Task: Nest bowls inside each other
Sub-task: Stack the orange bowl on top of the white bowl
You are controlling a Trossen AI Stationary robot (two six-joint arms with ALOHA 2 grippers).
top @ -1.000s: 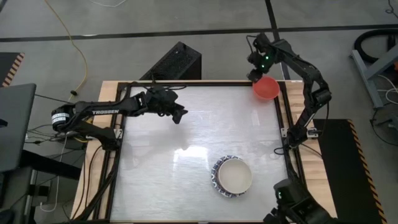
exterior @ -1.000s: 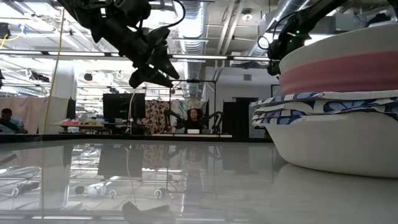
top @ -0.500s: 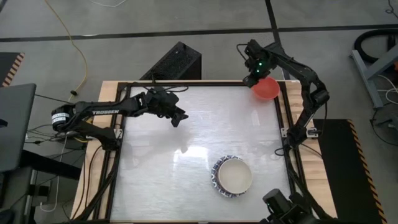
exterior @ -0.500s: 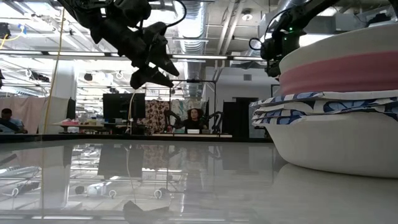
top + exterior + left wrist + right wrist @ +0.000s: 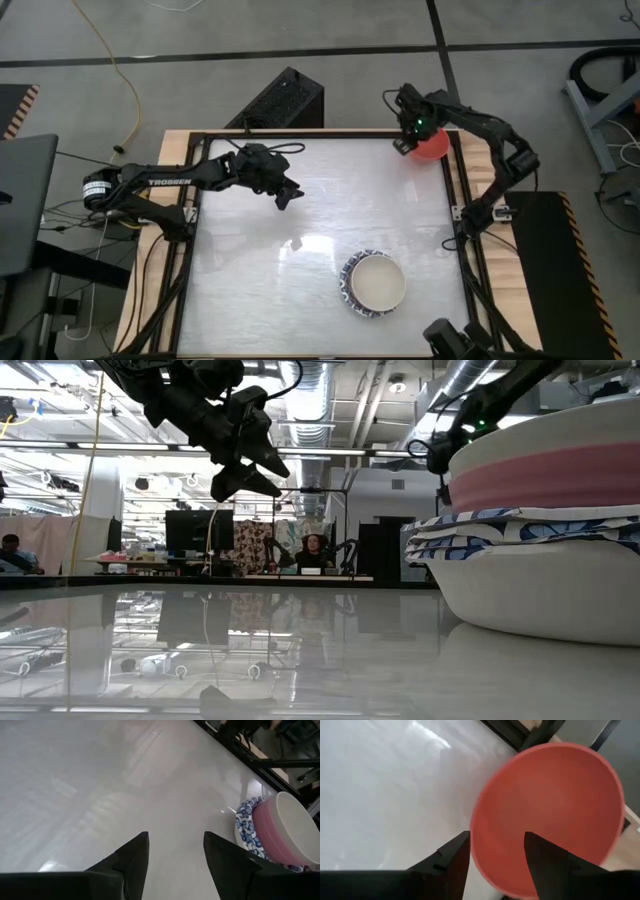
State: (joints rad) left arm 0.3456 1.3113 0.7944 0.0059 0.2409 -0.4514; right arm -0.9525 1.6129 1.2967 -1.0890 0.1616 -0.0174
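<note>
A red bowl [image 5: 434, 147] [image 5: 555, 805] sits on its base in the table's far right corner. My right gripper [image 5: 403, 145] [image 5: 496, 835] hangs just above the bowl's left rim, pointing steeply down, open, touching nothing that I can see. A stack of nested bowls [image 5: 376, 283] [image 5: 545, 510] [image 5: 272, 830] stands near the front right: blue-patterned ones below, a pink one, and a cream one on top. My left gripper [image 5: 287, 195] [image 5: 262, 475] [image 5: 175, 835] hovers open over the bare far-left part of the table, high above it.
A black frame [image 5: 455, 190] edges the white tabletop. A black box [image 5: 285, 100] stands beyond the far edge, and a laptop [image 5: 20, 200] sits off the left side. The middle and near left of the table [image 5: 270, 290] lie bare. A person [image 5: 314, 550] sits in the room behind.
My right gripper has come down and toward the table's near edge, from beyond the red bowl's far rim to over its left rim, rolling its wrist as it went. The red bowl has stayed in its place.
</note>
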